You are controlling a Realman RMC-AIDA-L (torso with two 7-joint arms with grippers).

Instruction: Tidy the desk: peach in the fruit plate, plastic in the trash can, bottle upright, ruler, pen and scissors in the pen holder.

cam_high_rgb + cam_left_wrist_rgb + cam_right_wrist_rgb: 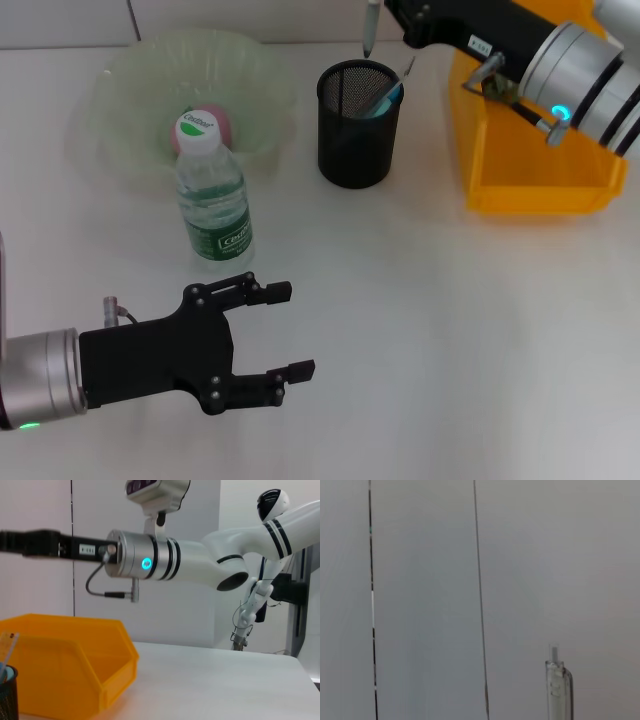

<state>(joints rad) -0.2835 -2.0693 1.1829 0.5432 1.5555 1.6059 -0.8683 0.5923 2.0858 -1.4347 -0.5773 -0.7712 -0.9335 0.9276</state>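
Note:
My right gripper [385, 12] is at the back, above the black mesh pen holder [357, 125], shut on a pen [371, 28] that hangs tip down over the holder's rim. The pen's upper end [557, 690] shows in the right wrist view. Blue-handled scissors [385, 100] and a clear ruler [407, 70] stand inside the holder. The peach [205, 128] lies in the green fruit plate [130, 100]. In front of the plate, the bottle [212, 195] stands upright. My left gripper [300, 330] is open and holds nothing near the front left. The bottle is plastic.
The orange trash can [535, 150] stands at the back right, under my right arm. It also shows in the left wrist view as an orange bin [65, 665] beside the holder's edge [7, 695].

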